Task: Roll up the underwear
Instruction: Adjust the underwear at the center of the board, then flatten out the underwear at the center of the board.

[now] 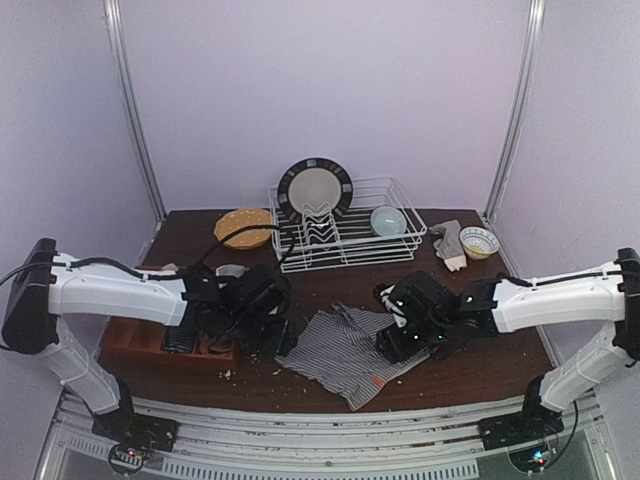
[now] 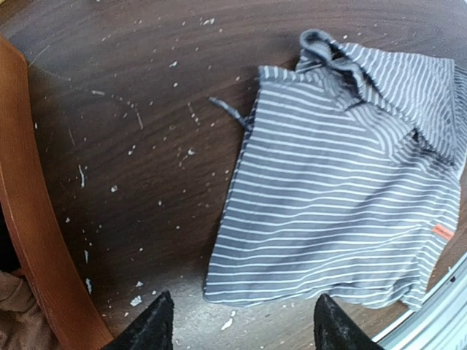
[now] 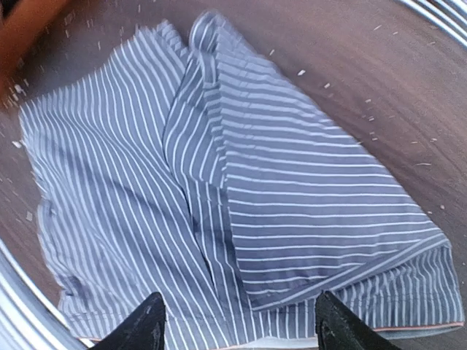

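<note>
One piece of underwear (image 1: 345, 355), dark grey with fine white stripes, lies spread and partly folded over itself on the brown table near the front edge. In the left wrist view the underwear (image 2: 343, 189) lies flat, its near hem just ahead of my left gripper (image 2: 244, 321). That gripper is open with only bare table between its fingertips. In the right wrist view my right gripper (image 3: 237, 321) is open above the underwear (image 3: 255, 182), holding nothing. From above, the left gripper (image 1: 270, 335) hovers at the cloth's left edge and the right gripper (image 1: 395, 340) at its right edge.
A reddish wooden tray (image 1: 130, 345) sits at the left with brownish cloth (image 2: 14, 313) inside. A white dish rack (image 1: 345, 235) at the back holds a plate (image 1: 315, 188) and a bowl (image 1: 388, 220). Another bowl (image 1: 478, 241) stands back right. White crumbs dot the table.
</note>
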{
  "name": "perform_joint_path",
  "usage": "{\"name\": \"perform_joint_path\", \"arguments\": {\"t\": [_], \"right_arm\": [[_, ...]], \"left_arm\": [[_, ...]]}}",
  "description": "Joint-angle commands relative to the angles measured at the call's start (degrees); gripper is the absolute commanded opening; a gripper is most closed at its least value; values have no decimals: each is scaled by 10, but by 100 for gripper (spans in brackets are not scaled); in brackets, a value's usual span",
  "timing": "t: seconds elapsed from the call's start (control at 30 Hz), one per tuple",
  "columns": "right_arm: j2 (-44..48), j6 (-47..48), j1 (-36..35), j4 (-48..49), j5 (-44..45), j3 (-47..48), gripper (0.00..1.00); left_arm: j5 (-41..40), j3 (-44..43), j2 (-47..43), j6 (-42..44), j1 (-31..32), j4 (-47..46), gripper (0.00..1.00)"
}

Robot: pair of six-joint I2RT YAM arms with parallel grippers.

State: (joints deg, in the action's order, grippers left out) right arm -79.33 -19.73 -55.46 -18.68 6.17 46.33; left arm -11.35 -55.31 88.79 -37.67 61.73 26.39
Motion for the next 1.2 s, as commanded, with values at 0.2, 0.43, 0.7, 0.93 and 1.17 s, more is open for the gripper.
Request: {"name": "perform_joint_path", "arguments": {"t": [0.2,0.43,0.7,0.93,1.17], "right_arm": [[-144,25,-13,-58,98,72,53],[-161,15,-8,-81,128,93,6],[-129,-10,46,-73,135,122,0],[-159,-72,153,-25,36,170,0],[-198,-130,187,20,-15,224,0]], "left_arm": [[25,-37,49,12,4,-19,56],[38,-34,77,11,4,-37,54],[44,-26,97,14,4,-57,52],[48,-21,116,15,4,-67,51],[51,-29,136,26,4,-66,50]]}}
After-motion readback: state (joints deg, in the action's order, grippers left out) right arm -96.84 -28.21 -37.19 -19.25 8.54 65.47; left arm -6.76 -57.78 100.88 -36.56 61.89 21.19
